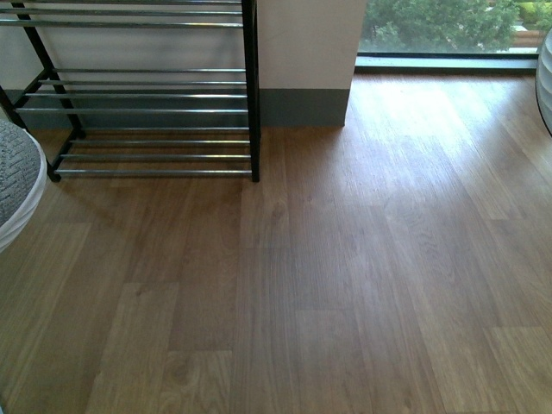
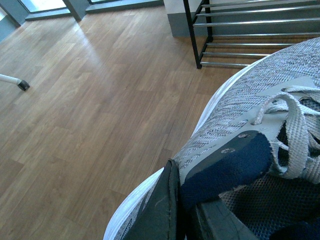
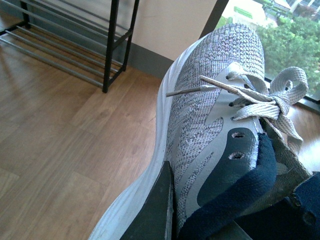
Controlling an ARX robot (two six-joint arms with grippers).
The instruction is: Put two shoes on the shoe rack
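Note:
In the left wrist view my left gripper [image 2: 183, 192] is shut on the side wall and navy collar of one grey sneaker [image 2: 250, 100], held above the floor with its toe toward the shoe rack [image 2: 240, 30]. My right gripper [image 3: 192, 212] is shut the same way on the other grey sneaker [image 3: 210, 100], whose laces are tied in a bow. The front view shows the shoe rack [image 1: 252, 95] at the upper left with bare chrome shelves. The first sneaker's toe [image 1: 13, 177] pokes in at the left edge. Neither gripper shows in the front view.
Wood floor [image 1: 328, 276] spreads in front of the rack. A white wall with a grey skirting [image 1: 302, 103] stands right of the rack, then a window. A white leg with a black foot [image 2: 15, 82] rests on the floor. A pale ribbed edge [image 1: 545, 78] shows at the far right.

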